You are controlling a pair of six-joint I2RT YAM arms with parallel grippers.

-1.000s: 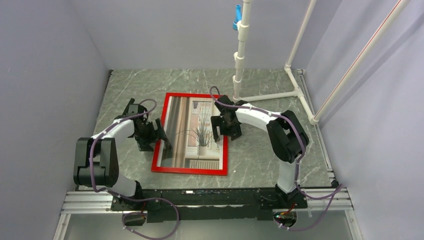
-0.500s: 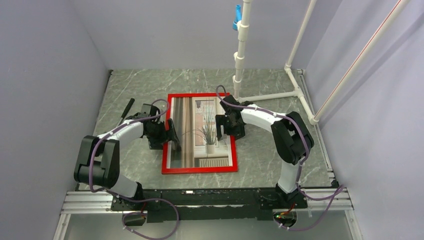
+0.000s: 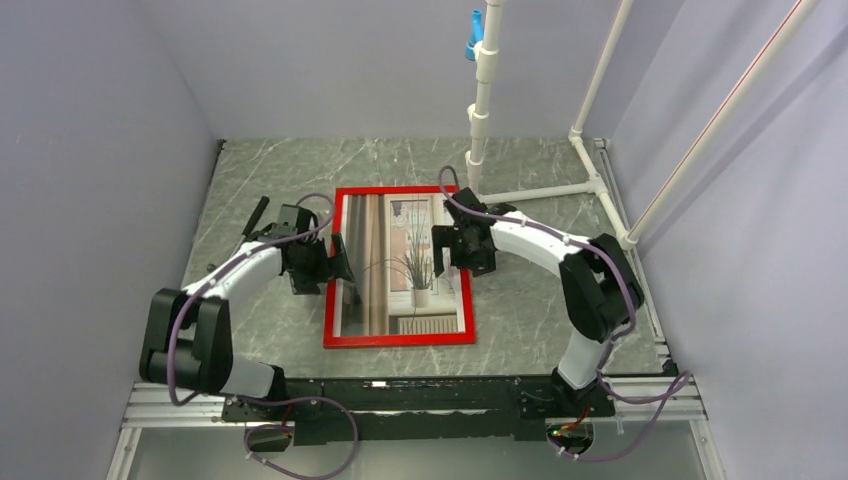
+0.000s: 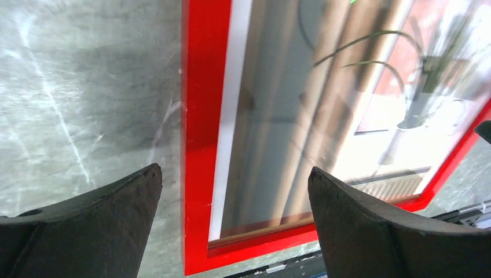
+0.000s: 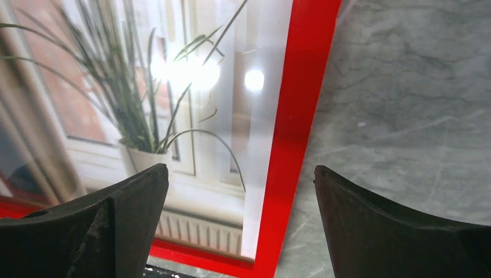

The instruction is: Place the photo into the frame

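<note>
**Top external: print inside the red frame, both grippers spread wide**

Shows a thin-edged, bright red rectangular picture frame (image 3: 398,339) lying flat near the middle of the grey marbled worktop (image 3: 300,165), long sides running away from the arm bases. Shows inside the red border a large paper print (image 3: 400,270) of a spiky potted plant at a window with brown curtains. Lies picture side up, with a white margin down its left and right sides. Places the left gripper (image 3: 340,262) at the left rail and the right gripper (image 3: 447,250) over the right part of the print, close to the right rail. Also takes in a white pipe stand (image 3: 480,100) at the far right of the worktop, with a small blue part (image 3: 471,35) near its top.

Seen from the left wrist: left gripper (image 4: 234,174) spread wide and holding nothing. One finger over bare worktop (image 4: 87,87), the other over the print (image 4: 324,116), with the left rail of the frame (image 4: 200,116) between them. Cannot tell whether the fingertips touch what lies below.

Seen from the right wrist: right gripper (image 5: 240,171) likewise spread wide and holding nothing. One finger over the print (image 5: 116,87), the other over the worktop (image 5: 405,87), with the right rail of the frame (image 5: 295,116) between. Catches two bright glare spots on the print's surface.
</note>
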